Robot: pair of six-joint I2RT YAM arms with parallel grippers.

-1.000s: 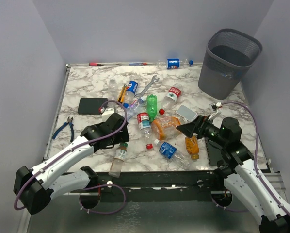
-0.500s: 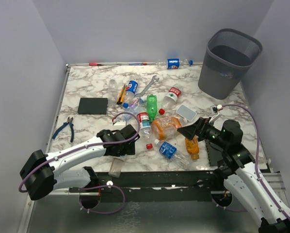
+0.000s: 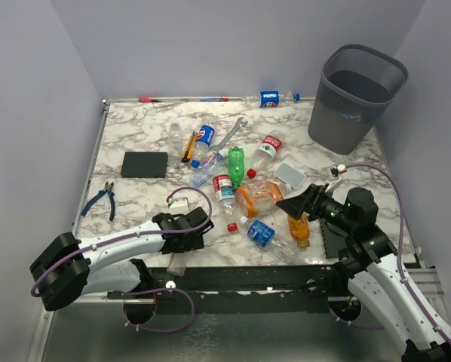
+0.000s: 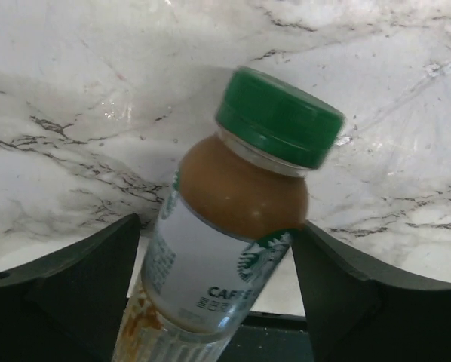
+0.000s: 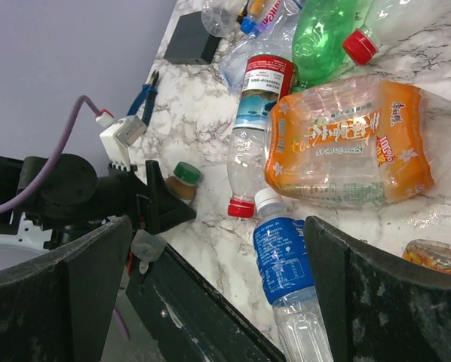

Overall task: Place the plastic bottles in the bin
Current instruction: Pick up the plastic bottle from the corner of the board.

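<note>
Pulled back toward near edge since earlier: left gripper, jaws flanking green-capped coffee bottle at near left; grip unclear. Right gripper gaping beside orange bottle, near right. Bin far right.

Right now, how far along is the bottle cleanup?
Done: nothing I can see; no bottle shows inside the bin. In hand: left fingers straddle the green-capped coffee bottle at the near edge; clamped or not, unclear. Right fingers open, empty. Left: all the rest, including the orange bottle and the Pepsi bottle at the far edge.
</note>
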